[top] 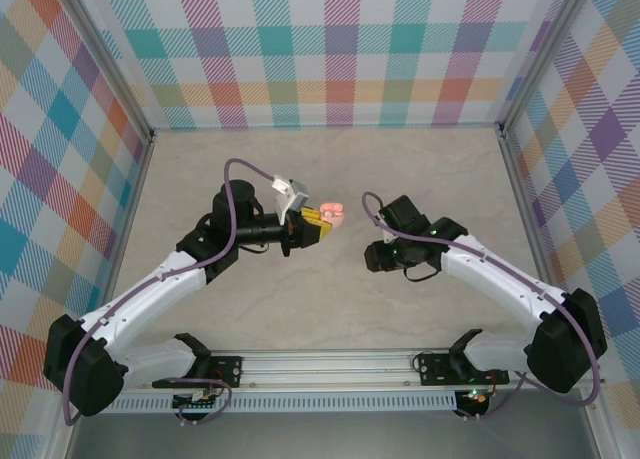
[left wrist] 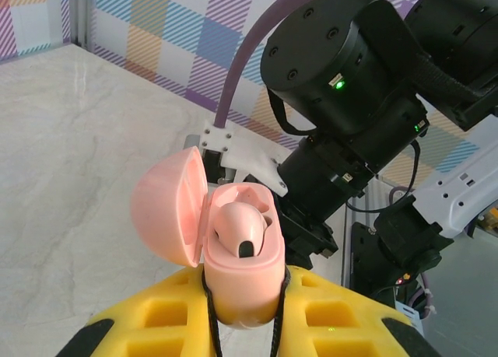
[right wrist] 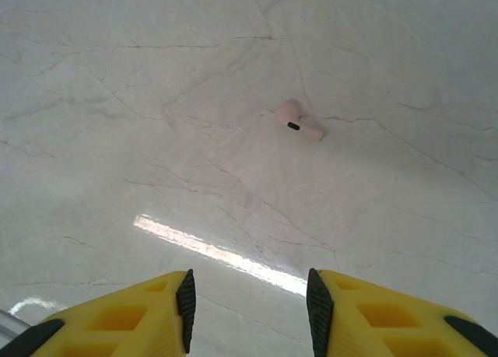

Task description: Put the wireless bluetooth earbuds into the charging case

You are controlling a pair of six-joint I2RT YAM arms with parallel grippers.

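Beyond the charging case (left wrist: pixel 241 283), the right arm (left wrist: pixel 334 61) looms, seemingly apart.

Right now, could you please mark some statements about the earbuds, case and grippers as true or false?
The left gripper holds the pink charging case. True.
The case's lid is closed. False: it stands open.
A seated earbud rests in the case. True.
The right gripper grips the loose earbud. False: its jaws stand open, and that bud lies on the table.
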